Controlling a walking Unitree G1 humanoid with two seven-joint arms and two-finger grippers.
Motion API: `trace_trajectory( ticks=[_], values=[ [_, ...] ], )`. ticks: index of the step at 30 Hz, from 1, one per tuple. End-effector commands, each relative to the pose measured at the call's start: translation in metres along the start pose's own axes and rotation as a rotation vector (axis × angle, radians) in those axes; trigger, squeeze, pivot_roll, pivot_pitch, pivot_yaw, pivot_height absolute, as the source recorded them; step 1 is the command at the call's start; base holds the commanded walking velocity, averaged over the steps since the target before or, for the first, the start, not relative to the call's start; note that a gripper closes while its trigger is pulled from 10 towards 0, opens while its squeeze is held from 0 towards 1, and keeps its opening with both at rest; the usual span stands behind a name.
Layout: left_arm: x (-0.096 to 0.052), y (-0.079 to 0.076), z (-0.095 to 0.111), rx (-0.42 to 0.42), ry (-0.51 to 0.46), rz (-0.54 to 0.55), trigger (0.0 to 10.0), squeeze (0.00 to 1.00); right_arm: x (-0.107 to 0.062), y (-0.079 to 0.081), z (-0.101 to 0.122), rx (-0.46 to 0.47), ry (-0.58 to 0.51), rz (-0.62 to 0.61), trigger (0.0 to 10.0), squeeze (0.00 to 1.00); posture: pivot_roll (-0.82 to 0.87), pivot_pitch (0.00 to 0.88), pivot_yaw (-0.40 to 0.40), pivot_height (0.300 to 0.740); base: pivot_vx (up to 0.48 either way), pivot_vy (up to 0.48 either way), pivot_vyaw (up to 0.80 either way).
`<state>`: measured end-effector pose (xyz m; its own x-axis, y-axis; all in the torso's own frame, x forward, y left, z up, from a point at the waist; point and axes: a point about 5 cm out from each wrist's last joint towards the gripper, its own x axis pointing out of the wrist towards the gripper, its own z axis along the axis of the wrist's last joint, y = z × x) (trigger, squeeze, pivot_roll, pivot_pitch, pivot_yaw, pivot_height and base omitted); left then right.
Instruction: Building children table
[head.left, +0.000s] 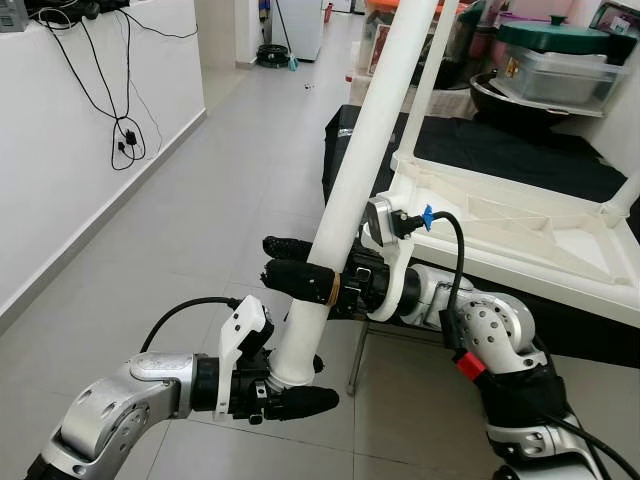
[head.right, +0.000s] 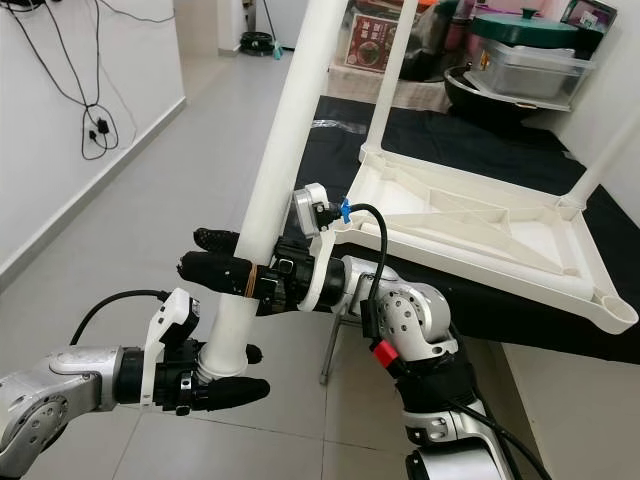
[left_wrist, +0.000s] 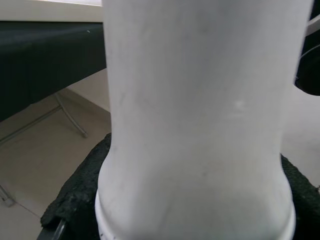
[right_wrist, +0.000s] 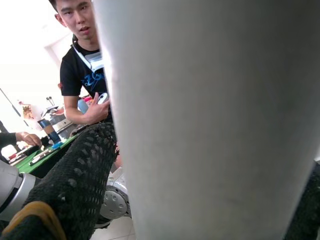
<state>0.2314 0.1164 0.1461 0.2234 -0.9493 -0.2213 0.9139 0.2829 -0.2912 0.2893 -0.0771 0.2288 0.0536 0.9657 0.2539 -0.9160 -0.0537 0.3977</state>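
Note:
A long white table leg (head.left: 365, 150) slants up from low in front of me toward the top of the view. My left gripper (head.left: 295, 385) is shut on its flared lower end (left_wrist: 200, 150). Higher up the leg, my right gripper (head.left: 290, 268) is shut around it, reaching in from the right. The white children's tabletop (head.left: 520, 235) lies upside down on a black-covered surface to the right, with other white legs (head.left: 435, 70) standing up from its corners. Close up, the right wrist view has the leg (right_wrist: 220, 115) between black fingers (right_wrist: 75, 185).
Grey tiled floor (head.left: 200, 220) stretches ahead and to the left. A white wall with hanging black cables (head.left: 125, 135) runs along the left. Pots and plastic boxes (head.left: 555, 60) stand behind the tabletop. A person in a black shirt (right_wrist: 82, 80) appears in the right wrist view.

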Motion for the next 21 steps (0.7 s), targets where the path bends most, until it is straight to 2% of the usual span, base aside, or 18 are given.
trace_trajectory(
  ticks=[1, 14, 15, 17, 18, 21],
  values=[
    [0.0051, -0.0062, -0.0063, -0.014, 0.031, -0.051, 10.0, 0.0, 0.0047, 0.0031, -0.0028, -0.017, 0.023, 0.021, 10.0, 0.0, 0.07, 0.044, -0.102, 0.74, 0.0, 0.0, 0.0],
    [0.0035, -0.004, -0.0062, -0.039, 0.01, -0.056, 10.0, 0.0, 0.0092, 0.0061, -0.0111, -0.022, 0.051, 0.039, 10.0, 0.0, 0.07, 0.045, -0.103, 0.74, 0.0, 0.0, 0.0],
    [0.0032, -0.0034, -0.0063, -0.041, 0.01, -0.056, 10.0, 0.0, 0.0097, 0.0063, -0.0115, -0.025, 0.055, 0.041, 1.3, 0.0, 0.06, 0.046, -0.103, 0.74, 0.0, 0.0, 0.0],
    [0.0032, -0.0034, -0.0063, -0.041, 0.01, -0.056, 10.0, 0.0, 0.0097, 0.0063, -0.0115, -0.025, 0.055, 0.041, 1.3, 0.0, 0.06, 0.046, -0.103, 0.74, 0.0, 0.0, 0.0],
    [0.0027, -0.003, -0.0066, -0.041, 0.012, -0.055, 10.0, 0.0, 0.01, 0.0066, -0.0118, -0.025, 0.057, 0.043, 0.0, 0.0, 0.07, 0.044, -0.104, 0.74, 0.0, 0.0, 0.0],
    [0.0015, -0.003, -0.0085, -0.043, 0.017, -0.056, 10.0, 0.0, 0.011, 0.0081, -0.0118, -0.023, 0.054, 0.056, 0.0, 0.0, 0.06, 0.045, -0.102, 0.74, 0.0, 0.0, 0.0]
  ],
)
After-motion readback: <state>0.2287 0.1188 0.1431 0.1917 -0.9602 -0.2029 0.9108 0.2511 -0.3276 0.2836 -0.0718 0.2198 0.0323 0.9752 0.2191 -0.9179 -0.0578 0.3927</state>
